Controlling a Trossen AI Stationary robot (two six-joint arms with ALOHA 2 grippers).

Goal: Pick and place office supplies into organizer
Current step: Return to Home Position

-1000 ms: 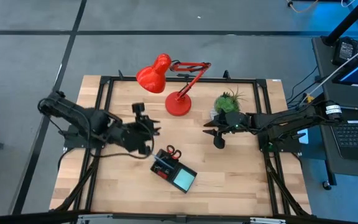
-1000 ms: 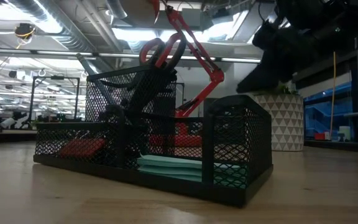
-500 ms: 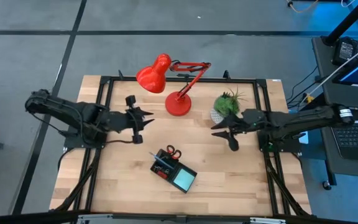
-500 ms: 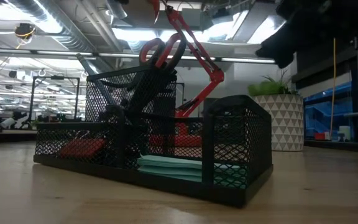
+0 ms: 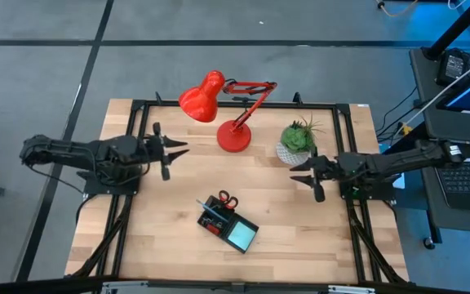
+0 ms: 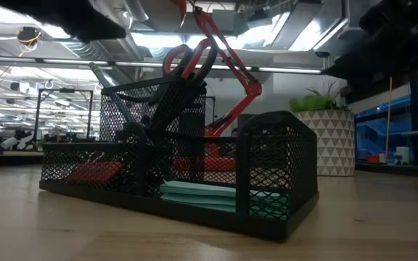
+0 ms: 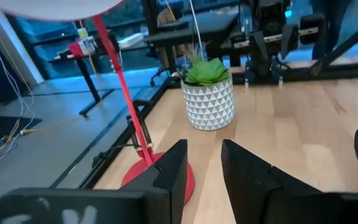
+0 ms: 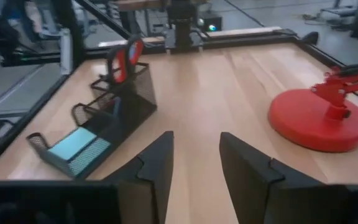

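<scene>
Lighting: bright, even, from overhead. Ceiling strips [image 6: 154,38] glare in low view; organizer [image 6: 180,170] backlit, dark. Faint, soft shadows on surface [image 5: 300,245].

The organizer [image 6: 271,154] is black mesh, scissors [image 6: 189,61] red-handled, pad [image 5: 241,235] light blue, lamp [image 5: 201,100] red.

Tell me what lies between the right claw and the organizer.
Nothing: in the high view only bare wooden table separates the open right claw from the organizer; the right wrist view agrees.
</scene>
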